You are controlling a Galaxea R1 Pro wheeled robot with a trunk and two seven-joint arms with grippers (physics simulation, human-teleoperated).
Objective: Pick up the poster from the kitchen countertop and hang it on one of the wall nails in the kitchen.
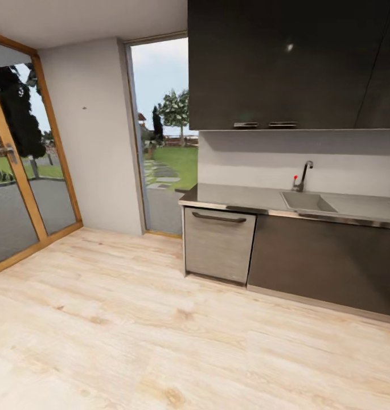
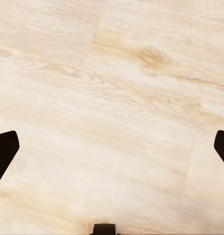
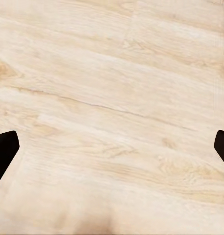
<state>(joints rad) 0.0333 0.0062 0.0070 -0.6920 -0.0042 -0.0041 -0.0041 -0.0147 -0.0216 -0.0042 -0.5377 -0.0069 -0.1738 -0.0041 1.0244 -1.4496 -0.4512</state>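
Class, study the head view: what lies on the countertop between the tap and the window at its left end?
In the head view, the kitchen countertop between the tap and the window is a bare grey slab; the sink sits beside the tap.

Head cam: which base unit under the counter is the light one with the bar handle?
The leftmost unit, at the countertop's end nearest the glass doorway: pale grey-brown front with a dark horizontal bar handle. The fronts to its right are dark and handleless.
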